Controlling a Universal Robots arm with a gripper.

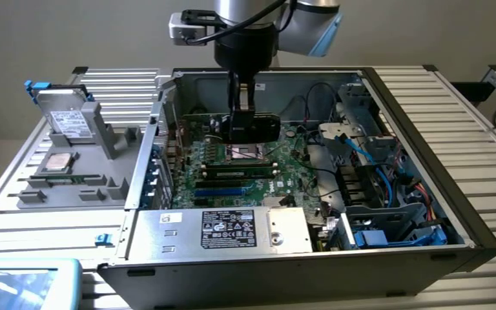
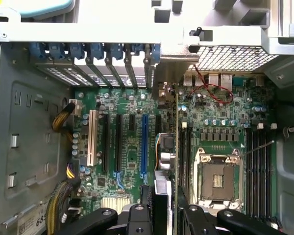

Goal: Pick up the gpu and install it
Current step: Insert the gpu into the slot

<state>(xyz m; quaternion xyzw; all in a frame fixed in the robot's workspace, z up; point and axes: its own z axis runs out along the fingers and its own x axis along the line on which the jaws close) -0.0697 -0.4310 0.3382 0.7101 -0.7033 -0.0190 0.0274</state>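
Soft, even light falls from above in the exterior view. The table (image 1: 454, 110) slats gleam pale, the case (image 1: 317, 274) interior sits in shade, and the gpu (image 1: 252, 126) reads as a near-black block. In the wrist view glare washes out the case's upper wall, the motherboard (image 2: 210, 110) is evenly lit, and the dark gripper (image 2: 164, 215) looks perhaps slightly out of focus.

The gpu (image 1: 265, 128) appears at upper centre of the exterior view: a thin green card, black cooler on the facing side. It stands upright on its edge, clamped from above in the gripper (image 1: 246, 129), over the motherboard (image 1: 230, 184). It is not in contact with any slot.
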